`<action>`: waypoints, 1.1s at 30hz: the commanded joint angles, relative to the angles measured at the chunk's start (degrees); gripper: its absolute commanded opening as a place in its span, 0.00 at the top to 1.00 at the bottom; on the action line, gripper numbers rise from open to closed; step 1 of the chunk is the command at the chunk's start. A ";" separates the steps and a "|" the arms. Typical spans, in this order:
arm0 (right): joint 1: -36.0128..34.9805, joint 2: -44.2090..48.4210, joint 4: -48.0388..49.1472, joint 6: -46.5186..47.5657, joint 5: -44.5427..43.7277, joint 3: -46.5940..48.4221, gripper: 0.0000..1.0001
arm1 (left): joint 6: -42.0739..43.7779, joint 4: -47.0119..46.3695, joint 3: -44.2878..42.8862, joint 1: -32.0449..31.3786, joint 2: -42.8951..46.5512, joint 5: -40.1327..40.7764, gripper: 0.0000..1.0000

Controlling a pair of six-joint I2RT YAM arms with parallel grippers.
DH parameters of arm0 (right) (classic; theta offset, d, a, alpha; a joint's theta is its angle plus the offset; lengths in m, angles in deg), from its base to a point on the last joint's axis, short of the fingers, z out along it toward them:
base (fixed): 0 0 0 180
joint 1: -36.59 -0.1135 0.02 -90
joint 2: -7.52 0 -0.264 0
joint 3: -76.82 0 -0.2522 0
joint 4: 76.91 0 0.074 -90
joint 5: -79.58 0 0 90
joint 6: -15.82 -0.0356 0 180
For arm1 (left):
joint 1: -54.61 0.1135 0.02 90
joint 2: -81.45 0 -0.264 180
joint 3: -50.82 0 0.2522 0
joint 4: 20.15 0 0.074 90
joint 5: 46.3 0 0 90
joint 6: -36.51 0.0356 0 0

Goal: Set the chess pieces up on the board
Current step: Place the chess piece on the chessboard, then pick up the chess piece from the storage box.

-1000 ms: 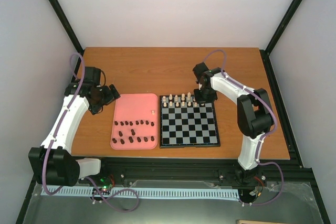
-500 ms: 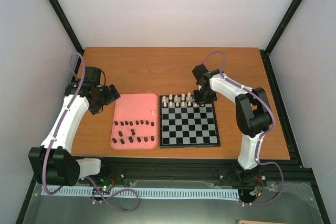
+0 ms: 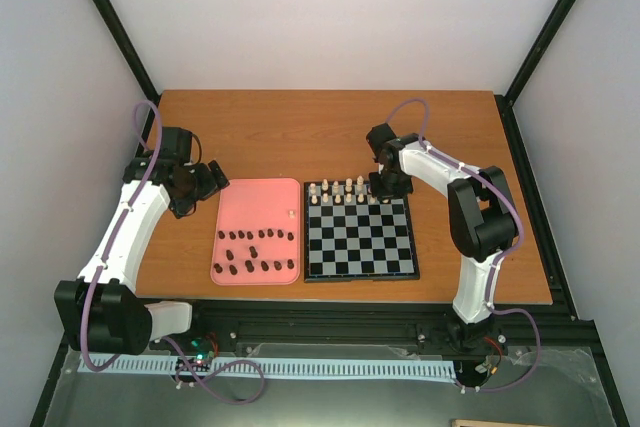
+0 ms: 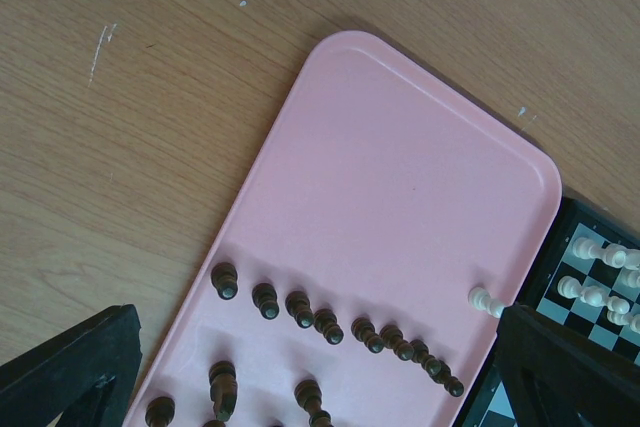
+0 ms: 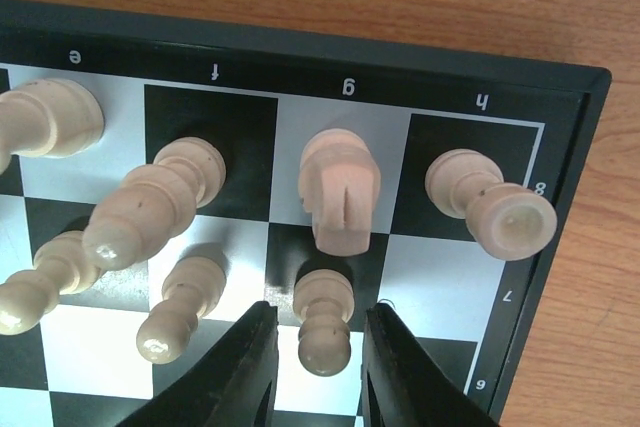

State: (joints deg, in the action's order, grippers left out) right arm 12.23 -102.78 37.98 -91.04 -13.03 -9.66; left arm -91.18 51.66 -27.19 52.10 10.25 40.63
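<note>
Seeing my right gripper [image 5: 318, 352] parted, fingers [image 5: 250, 372] just clear either side of the cream pawn [image 5: 322, 322], I judged a straight lift wisest, sparing the knight [image 5: 340, 192] beyond.

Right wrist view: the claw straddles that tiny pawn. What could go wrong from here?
The right claw closely flanks the pawn; lifting off crooked could tip it. The knight and neighbouring pawn stand close, so a sideways swing might topple them too.

Cream pawn [image 5: 325, 332] between parted fingers [image 5: 245, 372], board [image 5: 300, 47] corner
</note>
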 commanded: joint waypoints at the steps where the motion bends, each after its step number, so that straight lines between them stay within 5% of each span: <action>1: 0.54 0.39 0.07 -0.16 -0.67 0.24 0.74 | 0.59 -0.95 -2.19 0.48 -0.01 -0.44 0.01; 16: -2.63 9.66 -7.39 0.95 4.09 7.69 0.61 | 0.70 -0.81 -1.87 0.57 0.86 -0.71 0.01; 26: -18.50 -5.00 -11.26 2.70 8.97 28.87 0.48 | 0.73 -0.44 -1.82 0.55 2.30 -0.84 0.00; 33: -24.00 -15.03 -10.63 4.06 13.17 33.93 0.48 | 1.04 0.70 -2.97 0.53 3.32 -1.06 0.00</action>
State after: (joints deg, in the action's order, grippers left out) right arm -10.09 -113.88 29.13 -88.44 -2.41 22.04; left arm -91.16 51.70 -27.30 52.10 12.13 40.09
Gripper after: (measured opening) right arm 0.517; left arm 0.997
